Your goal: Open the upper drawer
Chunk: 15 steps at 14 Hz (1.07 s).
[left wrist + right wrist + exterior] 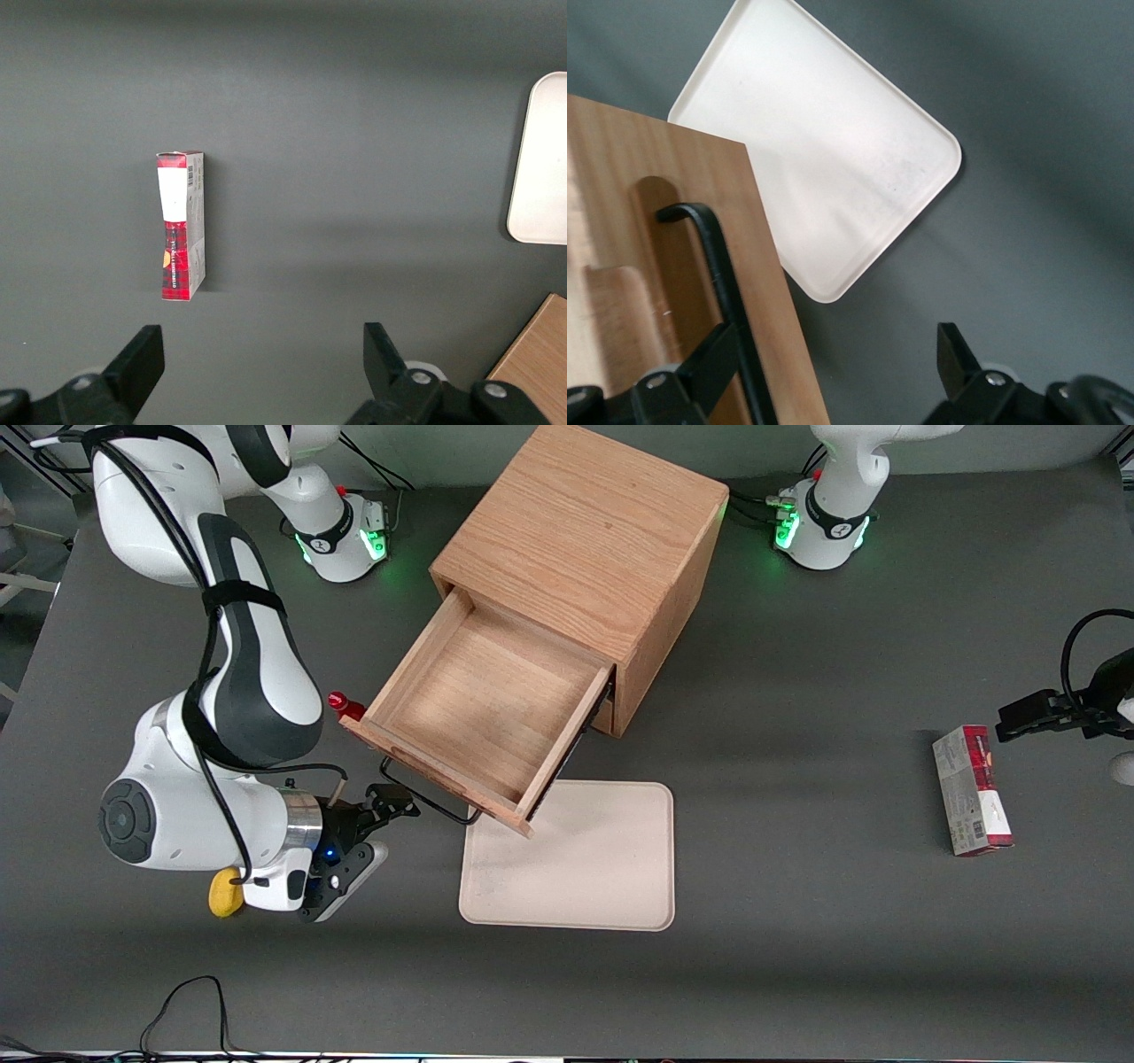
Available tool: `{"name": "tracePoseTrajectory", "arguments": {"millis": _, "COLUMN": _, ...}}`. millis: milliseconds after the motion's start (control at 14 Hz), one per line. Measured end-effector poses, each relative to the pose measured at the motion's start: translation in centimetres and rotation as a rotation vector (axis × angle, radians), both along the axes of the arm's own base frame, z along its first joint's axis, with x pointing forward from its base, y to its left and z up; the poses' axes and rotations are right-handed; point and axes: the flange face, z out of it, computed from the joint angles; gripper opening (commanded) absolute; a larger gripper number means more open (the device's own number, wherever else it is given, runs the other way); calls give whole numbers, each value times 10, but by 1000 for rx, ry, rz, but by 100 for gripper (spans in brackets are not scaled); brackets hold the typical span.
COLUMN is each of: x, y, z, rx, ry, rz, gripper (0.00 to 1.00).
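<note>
The oak cabinet [585, 540] stands in the middle of the table. Its upper drawer [483, 700] is pulled far out, and its shallow wooden tray is bare. The drawer's long black wire handle [430, 802] runs along its light wood front [620, 177]. My right gripper [381, 833] is open just in front of that drawer front, at the handle's end toward the working arm. In the right wrist view the gripper [837, 345] has the handle [718, 257] right beside one finger [713, 359]. The other finger [952, 350] is well apart, over bare table. The lower drawer is hidden under the upper one.
A beige tray [576, 859] lies flat on the table in front of the open drawer, partly under its corner. A small red-capped thing [345, 706] stands beside the drawer. A yellow object [225, 892] lies by my wrist. A red box [970, 788] lies toward the parked arm's end.
</note>
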Motion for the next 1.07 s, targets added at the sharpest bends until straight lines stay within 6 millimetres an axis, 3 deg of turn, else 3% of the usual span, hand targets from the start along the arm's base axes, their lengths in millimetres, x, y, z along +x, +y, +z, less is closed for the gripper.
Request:
{"name": "tracePoseTrajectory", "arguments": {"millis": 286, "x": -6, "y": -30, "z": 53, "rx": -37, "ry": -21, "rz": -13, "gripper": 100}}
{"name": "tracePoseTrajectory", "arguments": {"millis": 643, "x": -57, "y": -63, "z": 129, "rx": -181, "ry": -25, "rz": -72, "gripper": 100}}
{"name": "tracePoseTrajectory", "arguments": {"millis": 857, "x": -94, "y": -83, "z": 146, "rx": -302, "ry": 18, "rz": -199, "gripper": 100}}
{"name": "tracePoseTrajectory", "arguments": {"millis": 1071, "x": -124, "y": -129, "z": 149, "rx": -324, "ry": 92, "rz": -352, "gripper": 100}}
